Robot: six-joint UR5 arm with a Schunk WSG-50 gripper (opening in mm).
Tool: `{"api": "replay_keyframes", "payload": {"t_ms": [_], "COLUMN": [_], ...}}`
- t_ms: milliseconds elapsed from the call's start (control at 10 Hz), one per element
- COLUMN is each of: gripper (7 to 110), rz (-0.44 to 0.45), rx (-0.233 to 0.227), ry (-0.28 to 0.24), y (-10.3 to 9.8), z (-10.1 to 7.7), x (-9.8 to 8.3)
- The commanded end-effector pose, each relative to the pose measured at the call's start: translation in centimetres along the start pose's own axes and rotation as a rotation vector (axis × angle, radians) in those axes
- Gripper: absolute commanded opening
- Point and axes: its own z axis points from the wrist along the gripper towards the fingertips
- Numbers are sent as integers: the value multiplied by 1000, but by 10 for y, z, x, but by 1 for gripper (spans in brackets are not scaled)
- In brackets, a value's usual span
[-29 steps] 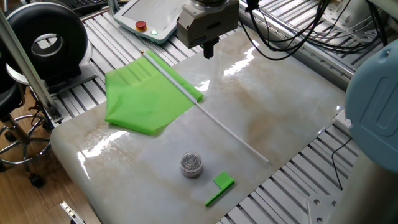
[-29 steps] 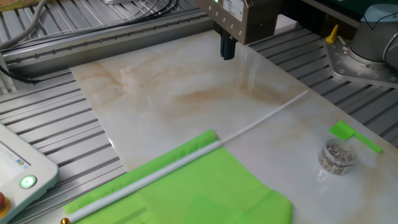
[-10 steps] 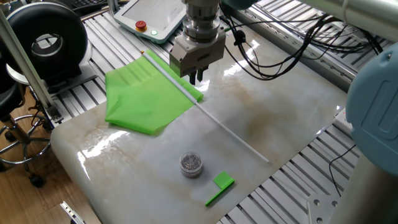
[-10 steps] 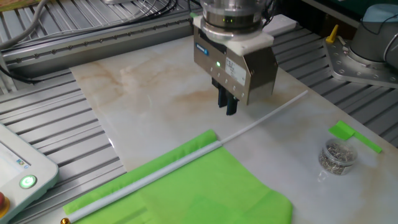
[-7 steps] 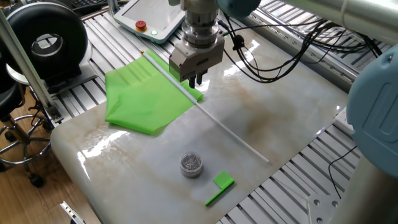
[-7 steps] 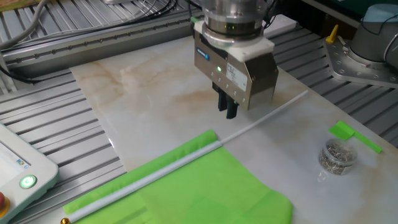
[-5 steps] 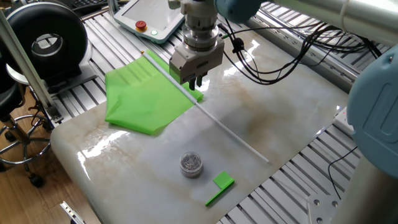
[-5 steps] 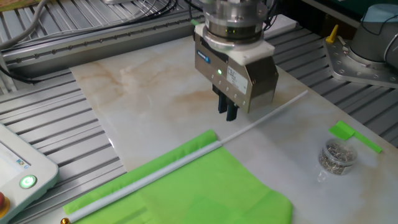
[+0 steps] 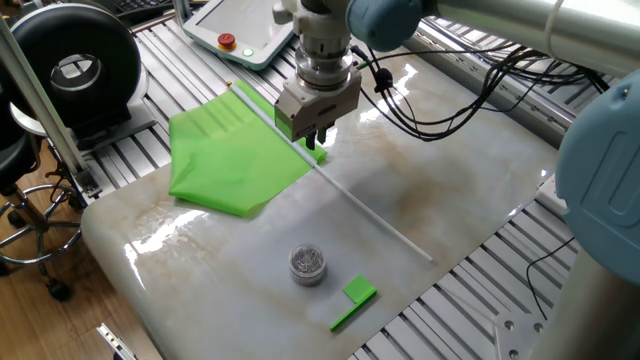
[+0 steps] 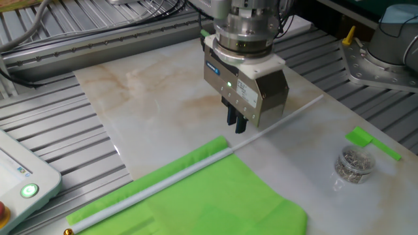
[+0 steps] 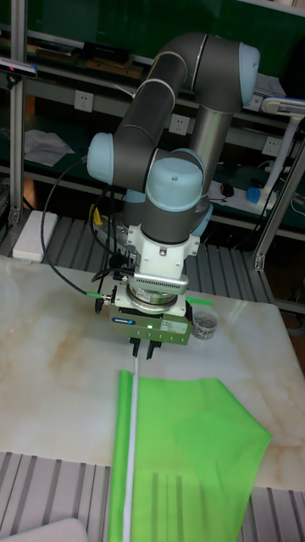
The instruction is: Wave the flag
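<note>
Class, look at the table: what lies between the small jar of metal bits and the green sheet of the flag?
Nothing: in one fixed view, only bare marble tabletop shows between the jar and the flag. The small green block lies on the jar's far side.

Marble-patterned tabletop (image 9: 450,170) rests on a ribbed aluminium frame (image 10: 59,111). Wooden floor (image 9: 30,310) at one side. Shelving (image 11: 68,59) stands behind.

I see a shiny, smooth stone-like table (image 9: 470,170) with brown marks. The flag (image 9: 235,160) looks like thin, soft green sheet on a smooth white stick. The gripper (image 10: 237,126) has a dull grey metal body. The little jar (image 9: 308,264) looks clear and shiny.
</note>
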Motion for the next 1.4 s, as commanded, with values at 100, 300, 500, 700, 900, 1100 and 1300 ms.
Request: {"api": "replay_keyframes", "payload": {"t_ms": [100, 300, 500, 700, 900, 1100, 1300], "gripper": [22, 22, 22, 22, 22, 22, 22], "rz": [10, 5, 1, 6, -5, -11, -24], "rx": [3, 12, 29, 19, 10, 1, -2], "ry": [-3, -5, 9, 39, 55, 66, 72], "y": [-3, -5, -9, -7, -5, -2, -2], "z": [5, 3, 3, 2, 2, 2, 2], "x": [-1, -1, 2, 10, 14, 17, 18]}}
